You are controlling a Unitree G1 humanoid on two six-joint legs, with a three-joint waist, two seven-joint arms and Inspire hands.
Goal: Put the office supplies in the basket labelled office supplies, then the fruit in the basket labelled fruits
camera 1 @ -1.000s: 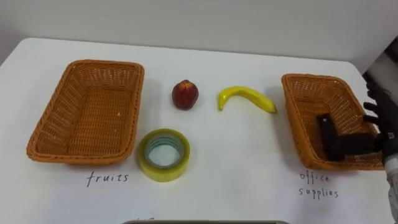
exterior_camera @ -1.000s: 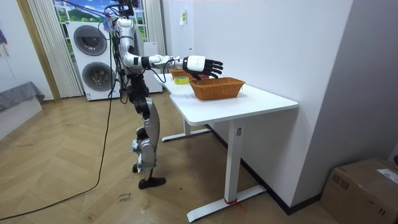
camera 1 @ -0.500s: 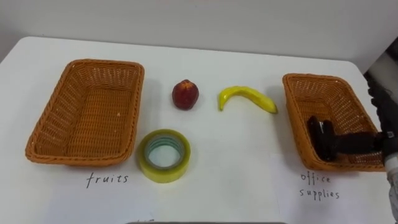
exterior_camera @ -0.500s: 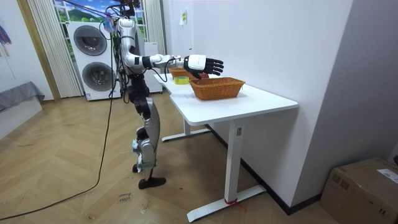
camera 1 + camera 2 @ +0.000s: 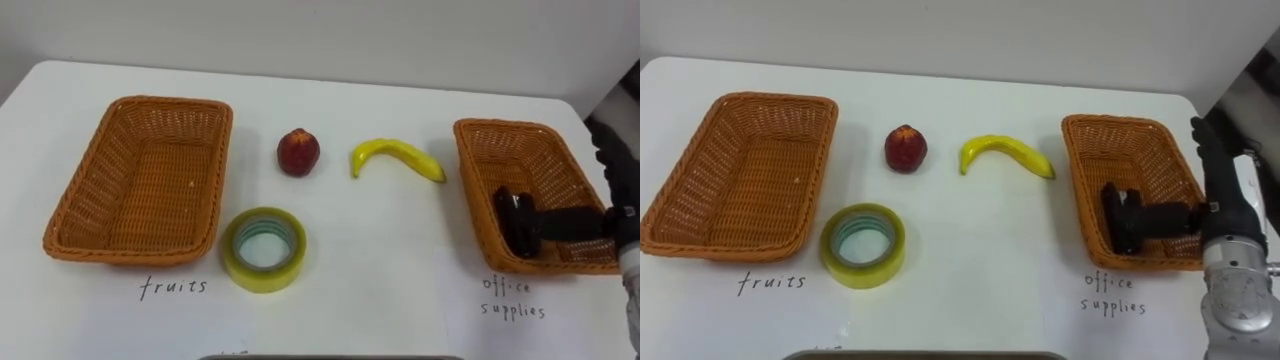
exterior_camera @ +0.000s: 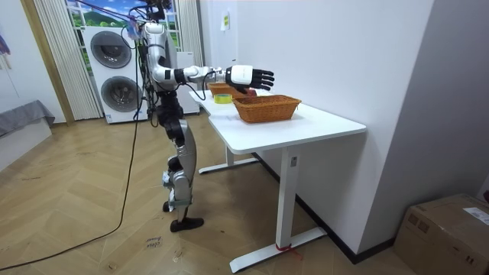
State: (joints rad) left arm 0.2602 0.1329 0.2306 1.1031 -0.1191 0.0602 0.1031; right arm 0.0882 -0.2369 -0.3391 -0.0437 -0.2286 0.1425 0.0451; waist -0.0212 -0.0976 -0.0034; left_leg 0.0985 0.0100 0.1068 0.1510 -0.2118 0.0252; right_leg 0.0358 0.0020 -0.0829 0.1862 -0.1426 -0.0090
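The right hand [image 5: 1223, 190] is held at the right edge of the scene, fingers straight and slightly spread, nothing gripped, above the right rim of the orange wicker basket on the right [image 5: 1080, 190]. A black stapler-like object [image 5: 1127, 222] is seen lying inside this basket, towards its near side; whether it is touched by the hand cannot be told. Left of the basket, a yellow banana [image 5: 1002, 153] is laid on the white table [image 5: 980, 270], apart from the rim. Further left a red round fruit [image 5: 905, 148] is placed, and nearer, a yellow-green roll of tape [image 5: 862, 245] lies flat. At the far left a second orange wicker basket [image 5: 720, 247] is set. In the room view the robot is seen standing upright at the table's long side, right arm stretched level over the table.
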